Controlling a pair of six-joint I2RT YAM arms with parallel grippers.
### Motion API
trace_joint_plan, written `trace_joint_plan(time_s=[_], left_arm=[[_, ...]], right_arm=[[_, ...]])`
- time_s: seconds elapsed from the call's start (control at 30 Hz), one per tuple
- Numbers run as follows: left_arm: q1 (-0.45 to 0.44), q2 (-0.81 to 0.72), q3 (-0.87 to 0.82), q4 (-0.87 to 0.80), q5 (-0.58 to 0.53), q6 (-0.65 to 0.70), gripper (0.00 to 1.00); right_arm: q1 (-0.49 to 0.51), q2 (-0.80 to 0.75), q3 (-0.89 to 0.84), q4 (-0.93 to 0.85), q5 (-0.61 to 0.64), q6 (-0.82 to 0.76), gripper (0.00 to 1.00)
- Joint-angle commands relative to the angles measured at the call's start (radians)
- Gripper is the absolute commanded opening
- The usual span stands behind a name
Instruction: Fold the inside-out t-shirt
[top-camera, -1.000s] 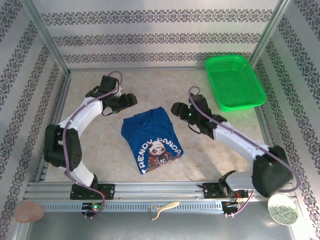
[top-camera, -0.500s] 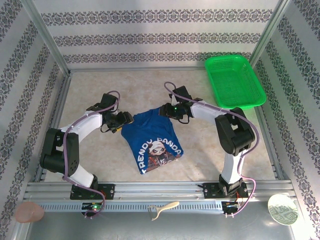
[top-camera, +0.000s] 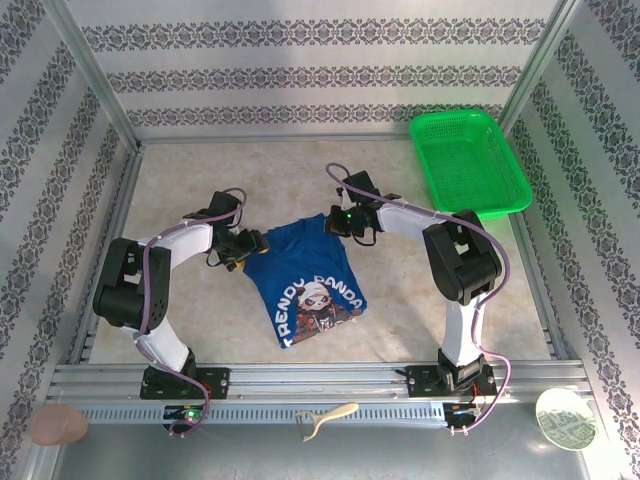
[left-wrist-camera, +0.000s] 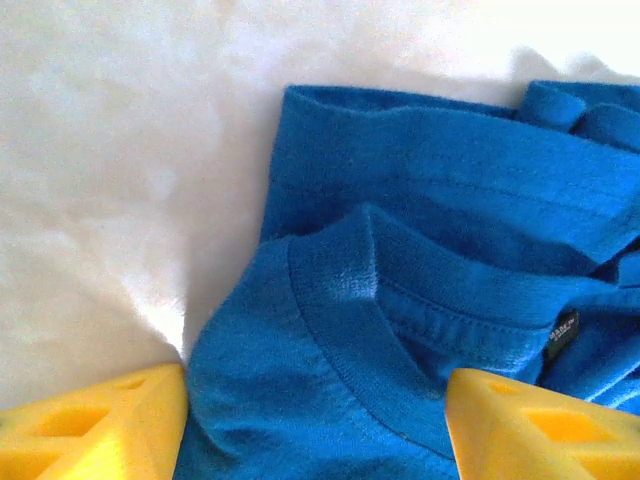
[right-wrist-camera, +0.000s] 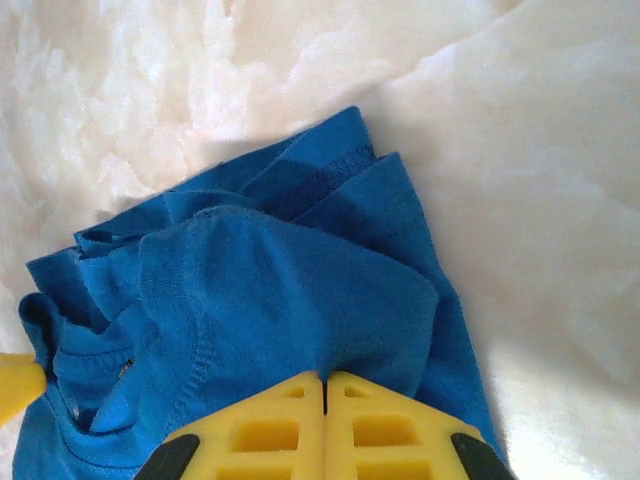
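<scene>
Right claw now tight on t-shirt, green basket beyond.

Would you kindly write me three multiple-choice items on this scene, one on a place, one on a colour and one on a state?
1. Where does the green basket stand?
A. at the far right corner of the table
B. at the near left corner
C. between the arm bases

2. What colour is the t-shirt?
A. red
B. white
C. blue

3. How does the right pincer stand?
A. wide open
B. shut on the t-shirt's cloth
C. shut on the basket's rim

Answers: 1 A, it sits far right in the top view; 2 C, its cloth shows blue; 3 B, its jaws meet with cloth puckered at them.
</scene>
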Motion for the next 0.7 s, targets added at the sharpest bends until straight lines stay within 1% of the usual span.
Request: trace_joint_plan(time_s=[0.0, 0.03, 0.07, 0.1, 0.17, 0.23, 0.27, 0.33, 0.5, 0.67], left_arm=[[0.009, 0.017, 0.019, 0.040, 0.002, -0.008, 0.67], [0.009, 0.022, 0.017, 0.055, 0.010, -0.006, 0.63], [0.009, 0.027, 0.016, 0.080, 0.020, 0.002, 0.56], [0.009, 0.030, 0.012, 0.105, 0.031, 0.004, 0.48], [0.009, 0.032, 0.017, 0.148, 0.051, 0.020, 0.28], [0.009, 0.025, 0.030, 0.174, 0.063, 0.034, 0.14], [0.009, 0.019, 0.041, 0.178, 0.065, 0.044, 0.08], [0.010, 0.008, 0.058, 0.189, 0.071, 0.063, 0.00], [0.011, -0.026, 0.059, 0.281, 0.105, 0.094, 0.00], [0.033, 0.003, 0.020, 0.443, 0.170, 0.075, 0.00]], right_arm=[[-0.012, 0.011, 0.004, 0.017, 0.003, 0.011, 0.00], [-0.013, 0.008, -0.001, 0.019, 0.005, 0.014, 0.00], [-0.016, 0.002, -0.008, 0.024, 0.008, 0.018, 0.00], [-0.018, -0.007, -0.017, 0.028, 0.016, 0.022, 0.00], [-0.025, -0.032, -0.051, 0.050, 0.029, 0.037, 0.00], [-0.033, -0.063, -0.087, 0.068, 0.045, 0.054, 0.00], [-0.036, -0.082, -0.107, 0.080, 0.055, 0.062, 0.00], [-0.041, -0.121, -0.152, 0.108, 0.077, 0.082, 0.00], [-0.044, -0.217, -0.217, 0.160, 0.142, 0.116, 0.00], [-0.064, -0.236, -0.196, 0.161, 0.191, 0.110, 0.00]])
